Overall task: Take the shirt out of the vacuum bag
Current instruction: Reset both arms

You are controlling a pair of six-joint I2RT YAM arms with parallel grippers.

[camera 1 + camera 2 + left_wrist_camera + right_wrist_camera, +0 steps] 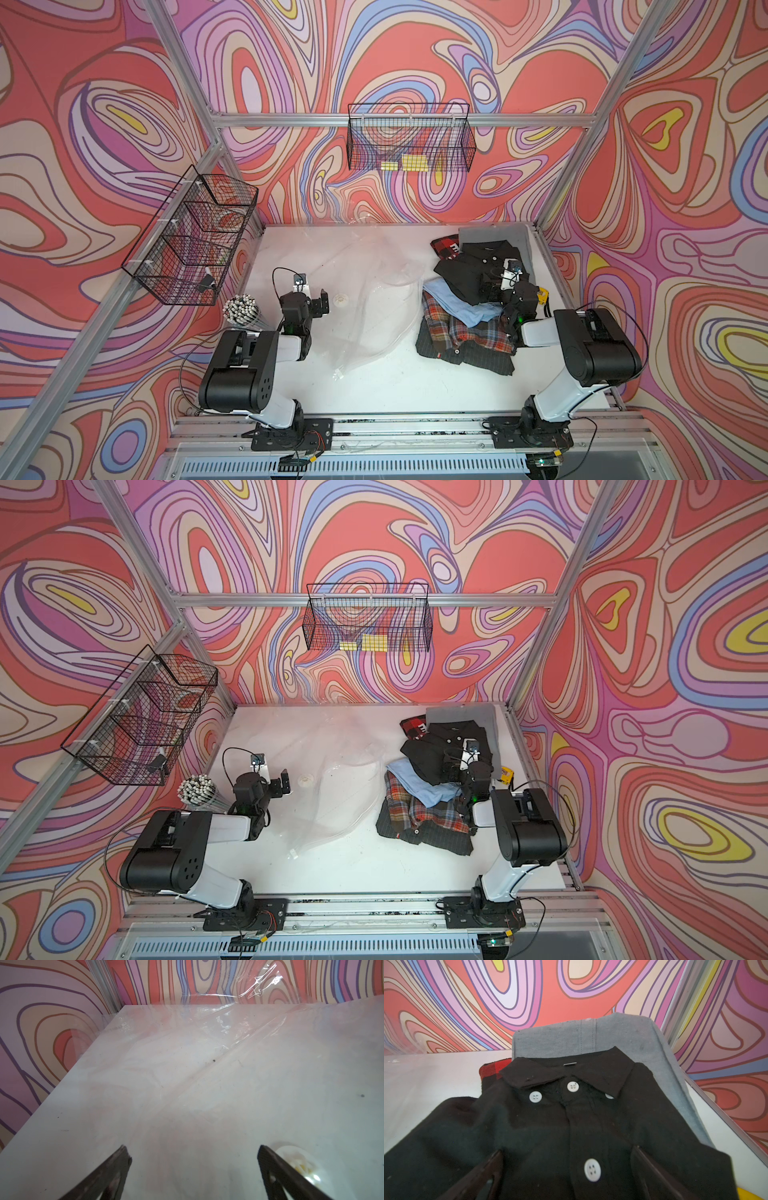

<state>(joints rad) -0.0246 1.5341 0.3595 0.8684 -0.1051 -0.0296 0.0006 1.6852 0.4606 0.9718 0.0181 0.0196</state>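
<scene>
Clear vacuum bag (365,316) lies crumpled on the worktop (395,395); both jaws gape, the right over a black shirt (461,270).

White table (395,390); clear bag (370,316); black shirt (542,1126), white buttons (592,1169); grey shirt (618,1032); light-blue shirt (451,303); red plaid shirt (478,336); walls (395,62) swirled red, pink, purple.

My left gripper (192,1153) hangs with jaws wide apart, nothing between them. At twelve o'clock the clear vacuum bag (207,1047) lies spread on the white table (47,1142). Its round white valve (301,1165) sits at four o'clock, just beside one finger (268,1163). At one o'clock the plastic crinkles up against the swirled wall (41,1022).
</scene>
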